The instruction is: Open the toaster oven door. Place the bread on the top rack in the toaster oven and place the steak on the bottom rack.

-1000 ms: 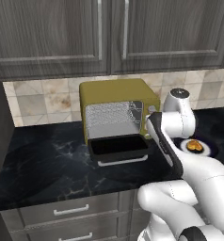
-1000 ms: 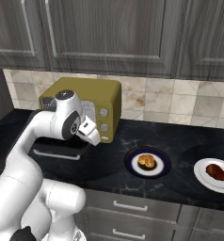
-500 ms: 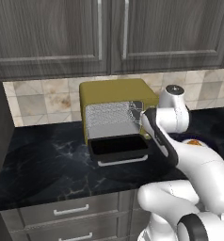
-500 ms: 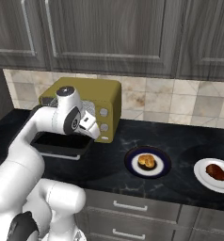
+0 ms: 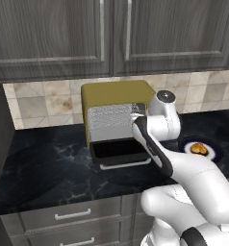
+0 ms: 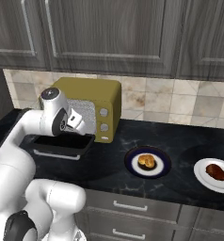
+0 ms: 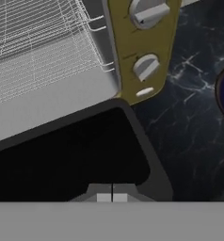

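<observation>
The mustard-yellow toaster oven [image 5: 117, 95] [image 6: 96, 94] stands at the back of the dark counter. Its door [image 5: 117, 150] [image 6: 62, 143] [image 7: 71, 160] lies folded down flat, dark glass up. Grey wire racks [image 7: 43, 37] show in the mesh interior. My gripper [image 6: 80, 126] [image 7: 112, 197] hovers just above the open door at the oven's right front, shut and holding nothing. The golden bread [image 5: 198, 148] [image 6: 146, 161] rests on a dark blue plate [image 6: 131, 165] to the right. The reddish-brown steak [image 6: 215, 172] lies on a white plate [image 6: 204, 179] further right.
Two white knobs [image 7: 149, 12] sit on the oven's yellow right panel. Grey wall cabinets [image 5: 111, 33] hang above the oven, and drawers [image 6: 132, 212] run below the counter edge. Black marble counter [image 5: 39, 163] stretches to the left of the oven.
The hand has shifted a little left and closer to the oven front, above the open door. The door stays down and the food has not moved.
</observation>
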